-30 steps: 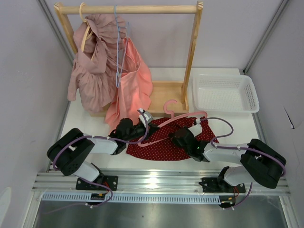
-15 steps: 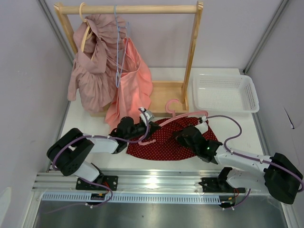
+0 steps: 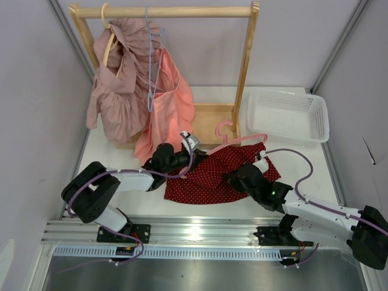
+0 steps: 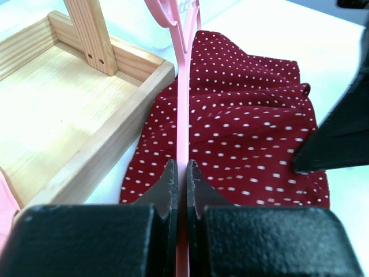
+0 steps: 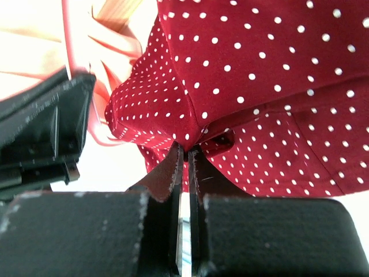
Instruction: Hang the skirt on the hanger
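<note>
Rack: A wooden rack [image 3: 245,66] stands at the back left, carrying two pink garments and a blue hanger. Nothing there has changed.
Left gripper: My left gripper [image 4: 180,176] is pressed together on one thin arm of the pink hanger [image 4: 183,98], the same hold as a second ago.
Hanger: It slants across the table in front of the rack's base, over the far edge of the skirt [image 3: 203,182]. In the last second its hook has moved a little toward the rack.
Skirt: The dark red dotted cloth lies on the table between my two arms, partly drawn over the hanger's lower bar. It looks more rumpled than a second ago.
Right gripper: My right gripper [image 5: 184,151] was slightly apart a second ago. Now it is pinching a fold of the skirt near the cloth's middle. The arm behind it has stretched out low along the table's near edge.
Basket: A white basket [image 3: 285,118] sits at the back right, near the hanger's far tip. It plays no part.
Meaning: I judge that both pieces are now secured, one in each gripper, so the grasping step is finished. What remains is the hard part, already under way: working the hanger arm into the waist opening, or draping the cloth over it. I cannot tell whether the pinched fold is the waistband.
</note>
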You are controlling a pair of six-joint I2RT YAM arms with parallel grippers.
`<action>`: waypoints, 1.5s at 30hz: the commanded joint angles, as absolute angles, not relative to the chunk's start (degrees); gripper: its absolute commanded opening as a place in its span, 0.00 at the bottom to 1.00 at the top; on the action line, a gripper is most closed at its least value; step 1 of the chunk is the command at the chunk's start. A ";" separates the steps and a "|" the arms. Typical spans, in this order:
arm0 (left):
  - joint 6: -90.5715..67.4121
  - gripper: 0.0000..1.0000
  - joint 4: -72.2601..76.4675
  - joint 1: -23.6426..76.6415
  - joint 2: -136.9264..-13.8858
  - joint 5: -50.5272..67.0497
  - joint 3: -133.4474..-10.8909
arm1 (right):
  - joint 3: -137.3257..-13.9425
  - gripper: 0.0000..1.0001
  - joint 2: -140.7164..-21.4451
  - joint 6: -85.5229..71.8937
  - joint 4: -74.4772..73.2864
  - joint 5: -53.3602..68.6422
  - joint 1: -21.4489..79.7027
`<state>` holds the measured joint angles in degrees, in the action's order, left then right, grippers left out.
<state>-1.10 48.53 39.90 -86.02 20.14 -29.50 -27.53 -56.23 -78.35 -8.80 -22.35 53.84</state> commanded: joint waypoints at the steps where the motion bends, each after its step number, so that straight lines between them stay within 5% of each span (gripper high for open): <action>1: 2.46 0.00 50.54 39.90 -86.40 20.04 -33.75 | -27.07 0.00 -53.09 -77.61 -12.13 -22.76 54.49; 20: 4.13 0.00 40.44 39.38 -79.28 21.52 -35.85 | -21.62 0.00 -47.03 -78.41 -19.67 -24.69 57.57; 31: 2.29 0.00 36.12 39.73 -71.11 21.45 -36.03 | -22.50 0.10 -50.98 -72.07 -16.88 -21.97 55.72; 34: 1.41 0.00 36.04 40.25 -69.61 21.88 -35.51 | -22.76 0.19 -50.54 -69.27 -16.44 -21.01 54.68; 38: 1.93 0.00 34.81 41.92 -67.95 21.01 -34.81 | -26.36 0.60 -49.93 -65.05 -19.85 -21.09 53.70; 45: 4.04 0.00 26.90 42.80 -63.12 20.13 -36.39 | -35.85 0.74 -43.60 -57.05 -27.33 -23.55 49.32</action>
